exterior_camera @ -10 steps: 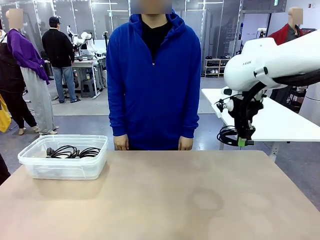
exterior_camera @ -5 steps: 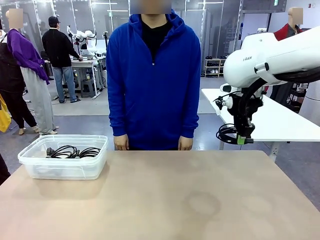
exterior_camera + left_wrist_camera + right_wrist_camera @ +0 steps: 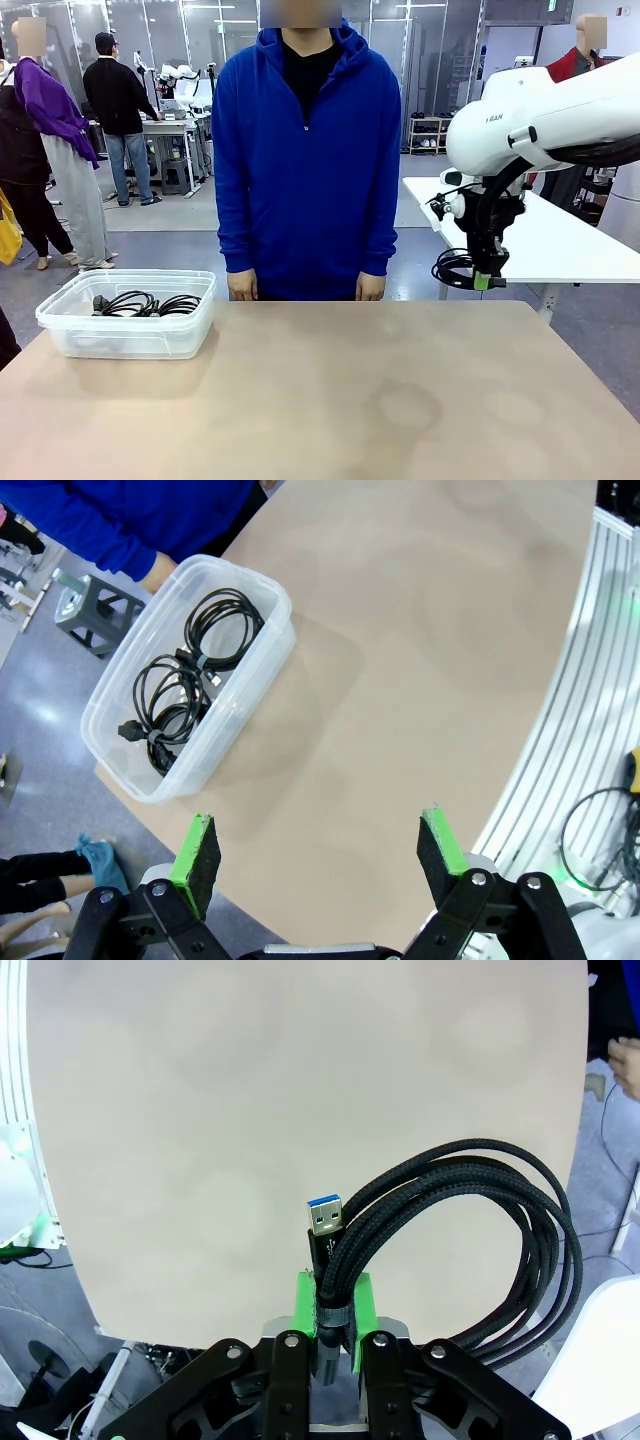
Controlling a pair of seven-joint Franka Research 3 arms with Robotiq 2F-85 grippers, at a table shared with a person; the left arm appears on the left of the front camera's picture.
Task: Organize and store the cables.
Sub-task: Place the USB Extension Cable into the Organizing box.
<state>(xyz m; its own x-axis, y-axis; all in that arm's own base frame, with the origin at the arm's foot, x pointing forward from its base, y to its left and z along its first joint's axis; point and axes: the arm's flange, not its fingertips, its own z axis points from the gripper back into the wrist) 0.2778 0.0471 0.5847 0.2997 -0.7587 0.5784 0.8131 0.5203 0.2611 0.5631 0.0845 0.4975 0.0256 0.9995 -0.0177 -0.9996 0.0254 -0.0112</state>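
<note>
Coiled cable [image 3: 470, 1250] in shut right tool [image 3: 334, 1315]; left tool [image 3: 320, 848] wide, empty

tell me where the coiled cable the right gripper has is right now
In the front view the coiled cable hangs from the right gripper, shut on it, above the table's far right corner, across from the bin at the left.

Front: level across table [image 3: 330, 390] at person [image 3: 305, 160]. Wrists: steeply down from above. All share the tabletop.
</note>
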